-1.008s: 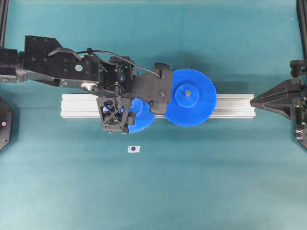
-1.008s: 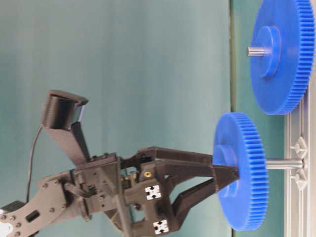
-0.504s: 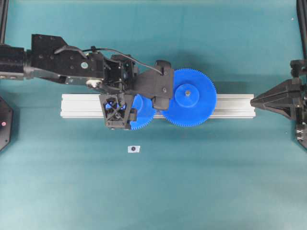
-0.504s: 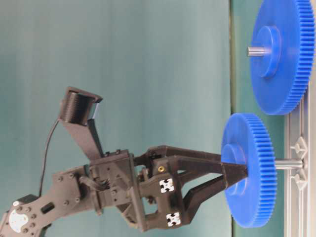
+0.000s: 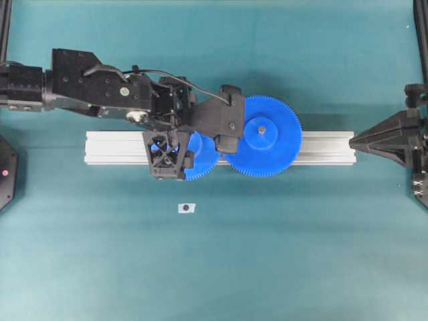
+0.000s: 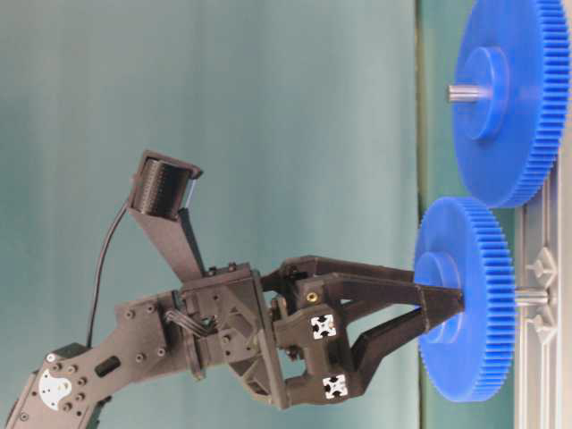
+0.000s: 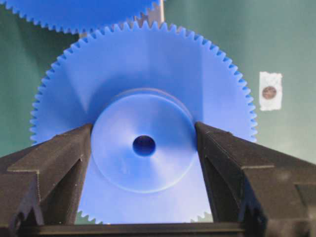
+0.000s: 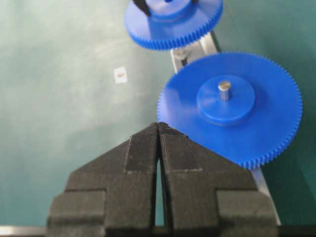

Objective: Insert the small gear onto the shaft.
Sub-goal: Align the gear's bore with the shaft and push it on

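A: Item one, the small blue plastic fine-toothed gear (image 6: 466, 311)?
B: Sitting on the thin silver-grey metal shaft (image 6: 529, 297), whose short end is showing between gear and rail. The left pincer (image 7: 144, 148) is clamping its black fingers (image 7: 59, 153) on the gear's raised round hub.

A: Item two, neighbours?
B: The larger blue plastic gear (image 5: 262, 136) is standing on its own pin on the long ribbed aluminium rail (image 5: 117, 147); in the left wrist view the two toothed rims are lying just beside each other, contact not discernible.

A: Obstructions?
B: From overhead, the left arm's black wrist housing is covering most of the small gear.

A: Other entries?
B: The right pincer (image 8: 158, 129), its jaws pressing together on nothing, is waiting well apart. A small white tag with a dark dot (image 5: 186, 208) is lying on the teal counter (image 5: 301, 254).
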